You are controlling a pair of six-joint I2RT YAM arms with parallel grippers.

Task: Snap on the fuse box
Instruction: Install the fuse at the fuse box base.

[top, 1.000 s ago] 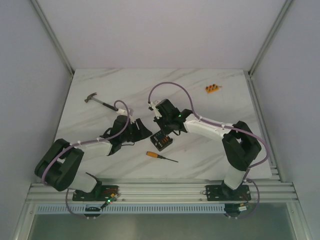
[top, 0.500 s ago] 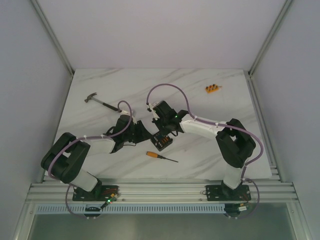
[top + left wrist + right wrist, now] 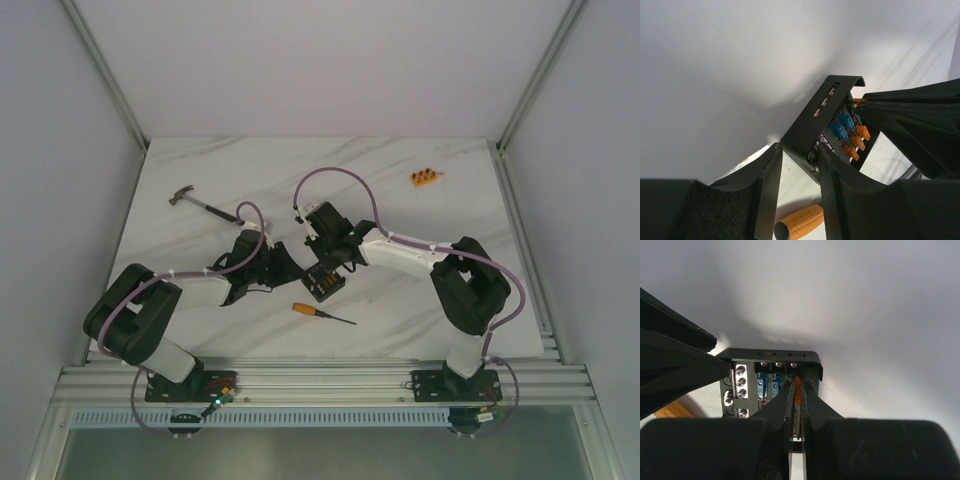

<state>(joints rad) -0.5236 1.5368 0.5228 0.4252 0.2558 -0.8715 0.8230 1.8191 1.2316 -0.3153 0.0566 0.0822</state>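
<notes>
Fuse box (image 3: 322, 284), one, wall clamped in left pincer (image 3: 799, 150), right pincer (image 3: 798, 386) pinching one orange fuse (image 3: 798, 391), one screwdriver (image 3: 312, 311) beside left pincer

- In the top view, lit evenly and softly from overhead; bright on the pale surface (image 3: 400, 170), with faint, short shadows hugging the arms (image 3: 405, 255).
- Slightly soft there, too coarse for fine detail in the fuse box (image 3: 322, 284).
- In the left wrist view, dark and blurred along the left hand (image 3: 800, 150) at the bottom; soft grey shading across the surface beyond.
- In the right wrist view, pale and low in contrast; small glints on screw heads (image 3: 740, 371); out of focus on the right hand (image 3: 799, 390).
</notes>
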